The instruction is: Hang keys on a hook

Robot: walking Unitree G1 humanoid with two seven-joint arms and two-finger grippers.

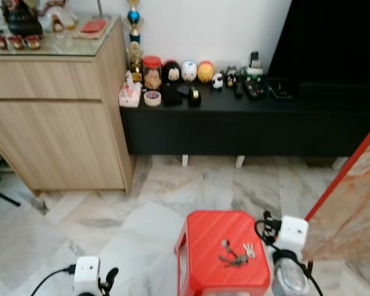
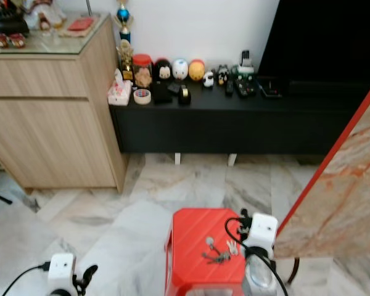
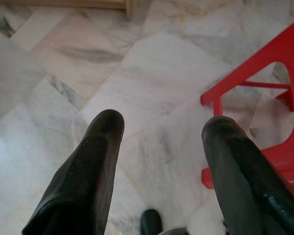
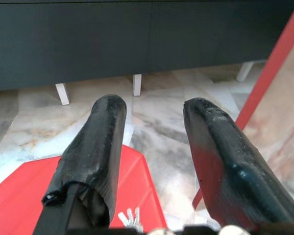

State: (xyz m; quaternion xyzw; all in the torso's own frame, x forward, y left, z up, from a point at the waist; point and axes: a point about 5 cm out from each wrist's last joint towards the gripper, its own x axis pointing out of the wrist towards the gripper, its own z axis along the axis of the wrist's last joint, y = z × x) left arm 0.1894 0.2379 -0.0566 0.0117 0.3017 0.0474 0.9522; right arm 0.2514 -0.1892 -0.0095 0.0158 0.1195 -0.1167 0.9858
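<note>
A bunch of keys lies on the top of a red plastic stool close in front of me. My right gripper hovers open just right of the stool, by its far corner, with the keys low beside its fingers. My left gripper hangs open over the marble floor, left of the stool. Nothing is held in either one.
A long black low cabinet along the wall carries figurines, a jar and remotes. A wooden sideboard stands at the left. A red-framed marbled panel leans at the right. Marble floor lies between the stool and the cabinets.
</note>
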